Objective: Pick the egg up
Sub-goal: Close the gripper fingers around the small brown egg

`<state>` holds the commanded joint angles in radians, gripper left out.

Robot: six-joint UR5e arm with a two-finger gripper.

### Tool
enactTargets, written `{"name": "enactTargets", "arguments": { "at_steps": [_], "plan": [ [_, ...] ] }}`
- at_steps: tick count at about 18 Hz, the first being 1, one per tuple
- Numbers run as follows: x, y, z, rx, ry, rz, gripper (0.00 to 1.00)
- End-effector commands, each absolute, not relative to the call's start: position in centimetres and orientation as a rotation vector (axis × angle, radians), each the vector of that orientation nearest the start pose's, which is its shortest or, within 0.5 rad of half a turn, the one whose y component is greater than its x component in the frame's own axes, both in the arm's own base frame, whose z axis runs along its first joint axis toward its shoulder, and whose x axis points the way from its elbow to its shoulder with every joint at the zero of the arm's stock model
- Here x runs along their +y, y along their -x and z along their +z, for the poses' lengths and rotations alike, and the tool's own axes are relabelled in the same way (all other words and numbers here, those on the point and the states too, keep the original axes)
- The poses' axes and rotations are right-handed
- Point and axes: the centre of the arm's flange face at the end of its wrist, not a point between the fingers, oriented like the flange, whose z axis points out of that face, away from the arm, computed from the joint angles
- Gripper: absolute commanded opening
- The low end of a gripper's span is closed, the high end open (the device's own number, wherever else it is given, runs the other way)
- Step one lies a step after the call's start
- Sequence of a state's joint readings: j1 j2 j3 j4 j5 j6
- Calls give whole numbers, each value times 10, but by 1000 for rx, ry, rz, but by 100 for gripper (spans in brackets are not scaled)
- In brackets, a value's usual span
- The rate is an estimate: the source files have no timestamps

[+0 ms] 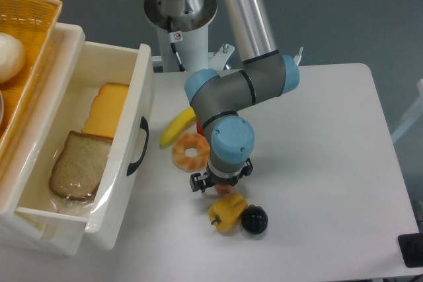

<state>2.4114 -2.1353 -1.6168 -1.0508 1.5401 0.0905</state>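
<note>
Gripper point(221, 183) sits low over the egg point(224, 189), wrist blocking most of it; only a pinkish sliver shows under the tool. The fingers are spread wide and don't have hold of the egg yet. Tight clutter: yellow pepper point(227, 212) touching or just below the egg, black ball point(254, 219) right beside the pepper, doughnut ring point(191, 151) just left of the wrist, banana point(178, 126) behind it. Open white drawer point(135, 183) at left holds bread point(80, 166) and cheese point(108, 110).
</note>
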Motion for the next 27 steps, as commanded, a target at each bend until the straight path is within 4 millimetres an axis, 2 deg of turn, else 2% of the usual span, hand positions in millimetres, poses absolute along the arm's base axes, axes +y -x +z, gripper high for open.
{"name": "enactTargets", "arguments": {
  "at_steps": [6, 9, 17, 23, 27],
  "plan": [
    [528, 387, 183, -1179, 2982, -106, 88],
    [529, 386, 187, -1175, 2979, -102, 76],
    [527, 385, 187, -1176, 2981, -105, 58],
    [529, 387, 192, -1165, 2974, -96, 30],
    [531, 388, 201, -1137, 2970, -85, 21]
  ]
}}
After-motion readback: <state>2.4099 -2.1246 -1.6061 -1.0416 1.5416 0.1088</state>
